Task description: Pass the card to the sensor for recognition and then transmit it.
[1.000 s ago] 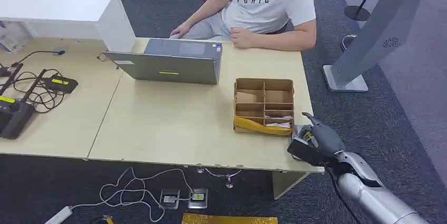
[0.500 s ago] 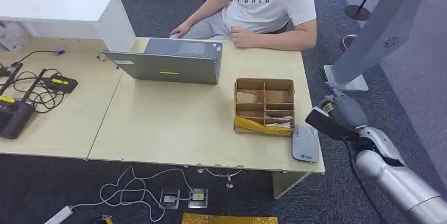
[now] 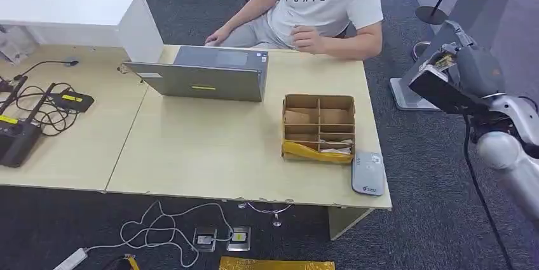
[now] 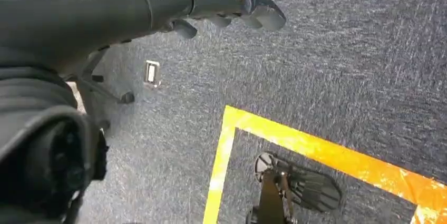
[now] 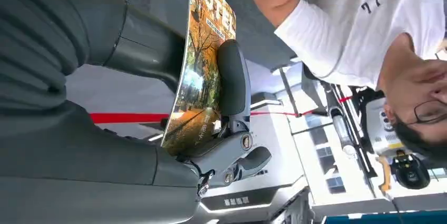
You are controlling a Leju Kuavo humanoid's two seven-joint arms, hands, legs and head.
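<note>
My right hand (image 3: 467, 76) is raised off the table's right side, level with the far end of the table (image 3: 210, 149). It pinches a card (image 3: 443, 62). In the right wrist view the card (image 5: 203, 71) shows an autumn tree picture and sits on edge between the thumb (image 5: 232, 81) and the fingers. The grey card sensor (image 3: 367, 173) lies flat at the table's front right corner, well below and left of the hand. A person in a white shirt (image 3: 324, 0) sits at the far side, one hand (image 3: 309, 39) lifted slightly. My left hand (image 4: 232, 8) hangs over the carpet, fingers extended, holding nothing.
A cardboard box (image 3: 318, 127) with compartments stands just behind the sensor. A grey laptop (image 3: 203, 73) sits mid-table. Black devices and cables (image 3: 38, 111) lie at the left. A grey kiosk stand (image 3: 438, 54) rises from the floor right behind my right hand.
My right hand lifted from the sensor at the table's front right corner and swung up and to the right with the card. The person's hand rose off the table.
</note>
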